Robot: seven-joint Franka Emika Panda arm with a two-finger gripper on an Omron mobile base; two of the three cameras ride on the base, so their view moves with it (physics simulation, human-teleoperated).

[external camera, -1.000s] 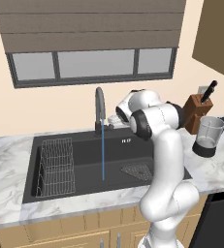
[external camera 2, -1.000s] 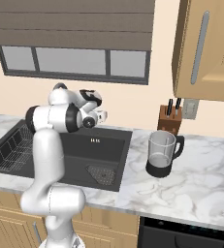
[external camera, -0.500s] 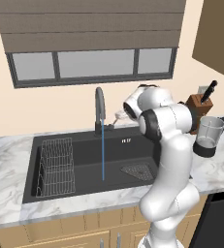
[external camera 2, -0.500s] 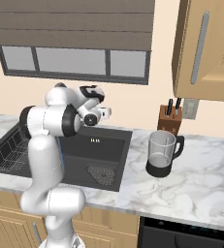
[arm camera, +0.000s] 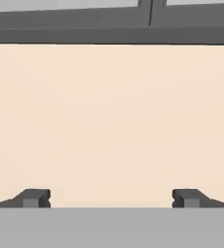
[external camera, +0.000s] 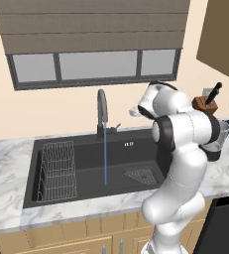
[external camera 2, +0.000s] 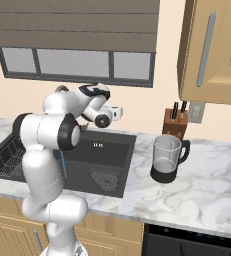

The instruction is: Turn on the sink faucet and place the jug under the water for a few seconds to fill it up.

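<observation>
Over the last second the arm has swung its hand away from the tap (external camera: pixel 102 111) and toward the right, so the gripper (external camera 2: pixel 118 113) now sits farther along the back wall, nearer the jug (external camera 2: pixel 167 159). The elbow has risen and turned with it. In the hand view the gripper (arm camera: pixel 111 198) faces the bare cream wall below the window frame (arm camera: pixel 111 22), fingers wide apart.

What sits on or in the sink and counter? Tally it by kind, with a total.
Faucets: 1, the sink faucet, with the water running
Sinks: 1, the sink
Jugs: 1, the jug
Knife blocks: 1, the knife block
Wire racks: 1, the wire rack
Drain strainers: 1, the drain strainer
Total: 6
</observation>
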